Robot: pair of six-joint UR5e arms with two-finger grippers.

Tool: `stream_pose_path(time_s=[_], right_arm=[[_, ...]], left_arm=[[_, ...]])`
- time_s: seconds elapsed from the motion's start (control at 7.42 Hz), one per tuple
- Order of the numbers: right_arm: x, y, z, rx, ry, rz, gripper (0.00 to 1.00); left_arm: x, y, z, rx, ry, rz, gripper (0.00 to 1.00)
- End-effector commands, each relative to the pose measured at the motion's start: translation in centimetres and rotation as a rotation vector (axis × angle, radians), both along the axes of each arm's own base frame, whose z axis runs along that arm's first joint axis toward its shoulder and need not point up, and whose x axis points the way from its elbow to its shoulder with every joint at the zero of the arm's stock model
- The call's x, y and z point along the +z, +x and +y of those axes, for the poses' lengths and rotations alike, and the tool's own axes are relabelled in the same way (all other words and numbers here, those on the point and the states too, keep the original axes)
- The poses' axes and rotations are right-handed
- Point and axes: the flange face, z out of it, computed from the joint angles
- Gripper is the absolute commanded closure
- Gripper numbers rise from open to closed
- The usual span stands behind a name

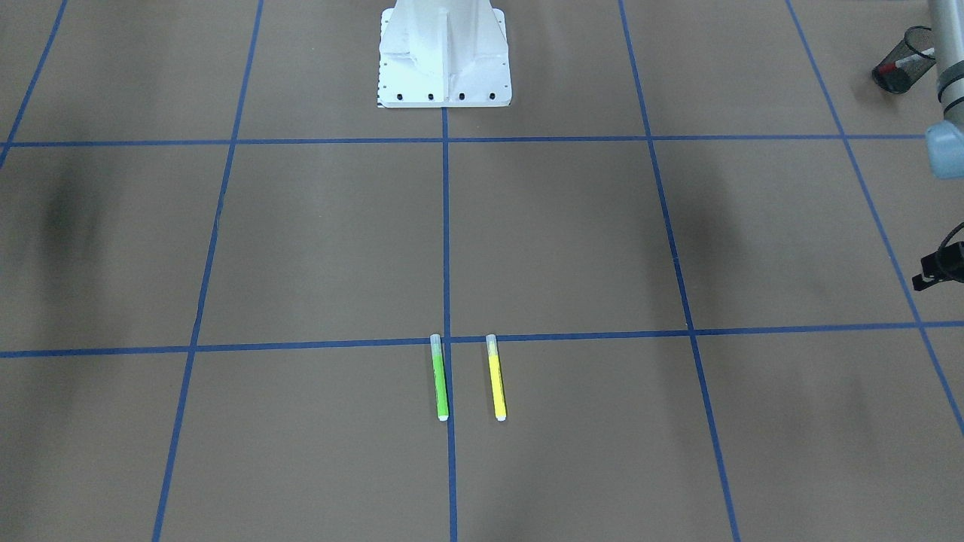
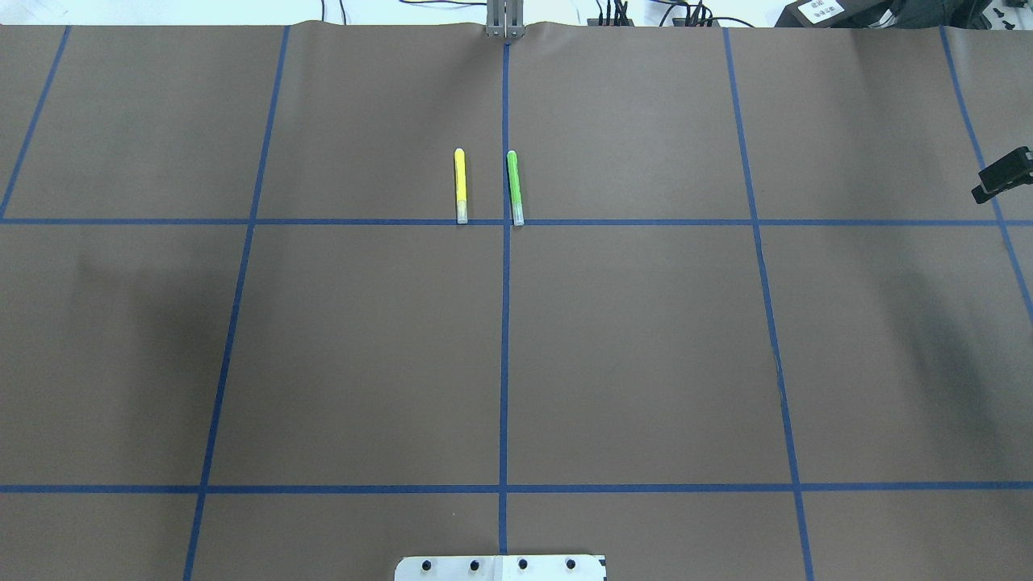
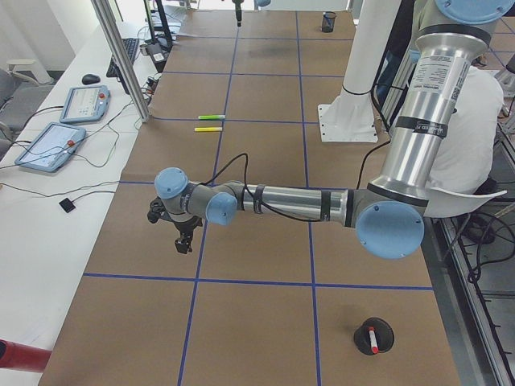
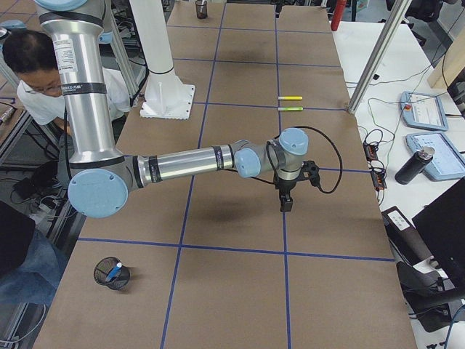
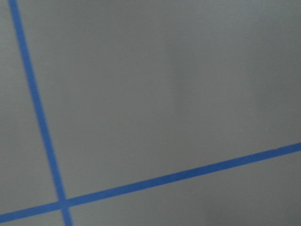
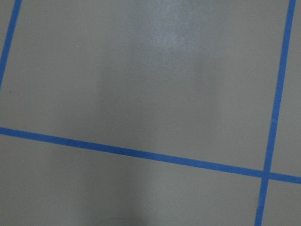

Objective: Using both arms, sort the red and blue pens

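Red pen and blue pen look light, stiff, slick; each sits in 1 mesh cup; I would pinch the protruding end; left fingers, right fingers: spread.

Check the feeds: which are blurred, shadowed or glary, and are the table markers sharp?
Front-facing: green marker and yellow marker sharp, soft shadows darken the table cover on both sides. Overhead: same broad shadows, markers clear. Left wrist: soft, only blue tape lines. Right wrist: soft, pale glare near top centre.
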Motion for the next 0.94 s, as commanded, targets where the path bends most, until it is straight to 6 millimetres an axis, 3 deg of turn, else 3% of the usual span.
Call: stream_pose_path(time_s=[0.0, 0.13, 0.27, 0.81], right_arm=[[1.7, 0.3, 1.2, -0.008, -0.033, 0.003, 0.00], [1.6, 0.4, 1.3, -0.006, -0.032, 0.001, 0.00], [1.4, 0.4, 1.3, -0.006, -0.029, 0.000, 0.00], [1.5, 0.7, 1.8, -0.003, -0.027, 0.001, 0.00]], left_arm=[[-1.2, -1.6, 0.9, -0.010, -0.078, -0.008, 0.00], [-0.6, -1.8, 1.8, -0.008, -0.074, -0.013, 0.00], [1.5, -1.9, 3.4, -0.005, -0.075, -0.014, 0.00], [2.2, -1.8, 3.6, -0.009, -0.020, 0.000, 0.00]])
